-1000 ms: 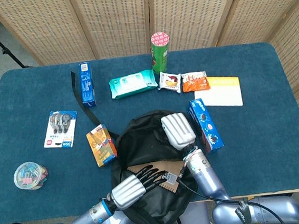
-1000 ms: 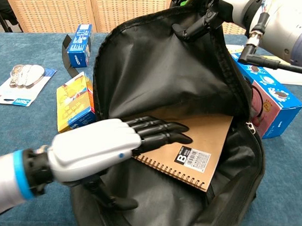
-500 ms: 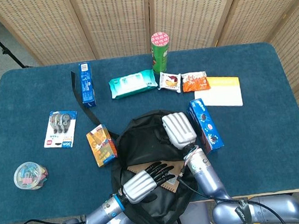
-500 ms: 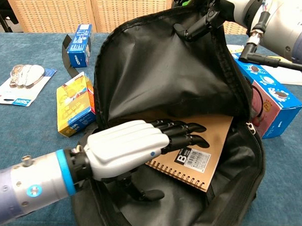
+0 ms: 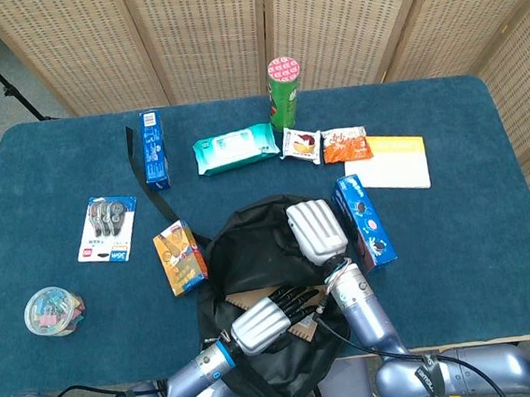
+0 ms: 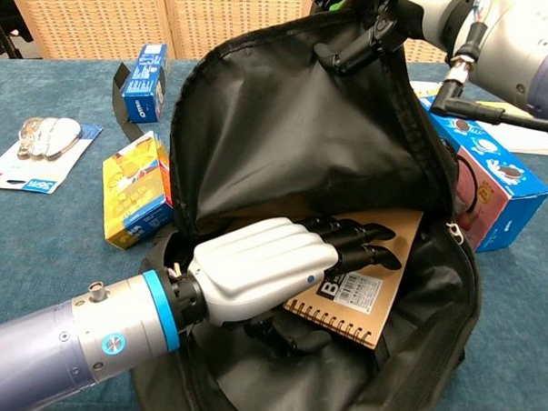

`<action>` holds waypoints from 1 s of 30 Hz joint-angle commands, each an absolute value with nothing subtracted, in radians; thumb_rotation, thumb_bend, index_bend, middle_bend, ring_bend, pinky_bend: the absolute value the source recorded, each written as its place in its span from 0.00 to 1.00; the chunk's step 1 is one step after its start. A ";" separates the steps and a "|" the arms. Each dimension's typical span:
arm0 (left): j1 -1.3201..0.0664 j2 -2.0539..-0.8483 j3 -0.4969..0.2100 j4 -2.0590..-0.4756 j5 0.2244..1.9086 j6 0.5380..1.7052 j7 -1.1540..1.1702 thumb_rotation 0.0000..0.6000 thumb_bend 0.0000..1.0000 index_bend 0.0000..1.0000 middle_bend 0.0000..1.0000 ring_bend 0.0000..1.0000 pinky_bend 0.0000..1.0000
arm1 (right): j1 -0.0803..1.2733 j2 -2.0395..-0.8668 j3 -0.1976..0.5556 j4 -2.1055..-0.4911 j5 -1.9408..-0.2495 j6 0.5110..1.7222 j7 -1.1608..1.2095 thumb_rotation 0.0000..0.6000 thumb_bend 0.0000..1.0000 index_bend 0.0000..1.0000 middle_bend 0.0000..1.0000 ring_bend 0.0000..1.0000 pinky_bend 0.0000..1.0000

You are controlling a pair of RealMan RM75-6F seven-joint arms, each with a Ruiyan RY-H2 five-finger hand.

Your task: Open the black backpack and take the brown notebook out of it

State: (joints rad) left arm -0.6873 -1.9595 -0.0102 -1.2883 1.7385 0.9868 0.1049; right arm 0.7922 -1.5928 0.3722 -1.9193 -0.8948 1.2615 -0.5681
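Left hand inside the open black backpack [image 6: 286, 133], laid over the brown notebook; right hand holding the flap up.

The chest view shows the backpack's interior: the brown notebook [image 6: 384, 297] lies flat inside on the lower lining, spiral edge toward the camera, with the left hand [image 6: 267, 269] resting on its cover, fingers [image 6: 368, 246] extended together across it and thumb curled underneath; whether it actually grips the notebook cannot be told. The head view shows instead the wider blue table [image 5: 466, 142] and the right hand [image 5: 317, 229] on top of the bag; in the chest view its fingers pinch the raised flap's upper edge. Against the earlier frames, the left hand has advanced deeper over the notebook, now covering more of the cover.
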 commanded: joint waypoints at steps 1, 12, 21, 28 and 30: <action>-0.690 -1.967 -0.006 -1.282 1.732 0.987 0.112 1.00 0.35 0.15 0.00 0.02 0.08 | 0.795 -1.593 0.373 -1.921 -0.891 1.264 -0.569 1.00 0.67 0.65 0.65 0.54 0.51; -0.718 -2.029 -0.034 -1.218 1.683 0.977 0.131 1.00 0.34 0.15 0.00 0.02 0.08 | 0.807 -1.595 0.365 -1.932 -0.880 1.279 -0.576 1.00 0.67 0.65 0.65 0.53 0.51; -0.731 -2.052 -0.039 -1.202 1.660 0.977 0.154 1.00 0.40 0.15 0.00 0.02 0.08 | 0.814 -1.594 0.364 -1.941 -0.876 1.289 -0.580 1.00 0.67 0.65 0.65 0.54 0.51; -0.739 -2.050 -0.037 -1.212 1.652 0.979 0.171 1.00 0.76 0.15 0.00 0.02 0.08 | 0.818 -1.591 0.364 -1.945 -0.873 1.295 -0.581 1.00 0.67 0.65 0.65 0.54 0.51; -0.740 -2.049 -0.037 -1.213 1.649 0.981 0.174 1.00 0.77 0.15 0.00 0.02 0.08 | 0.818 -1.590 0.364 -1.946 -0.872 1.296 -0.580 1.00 0.67 0.65 0.66 0.54 0.51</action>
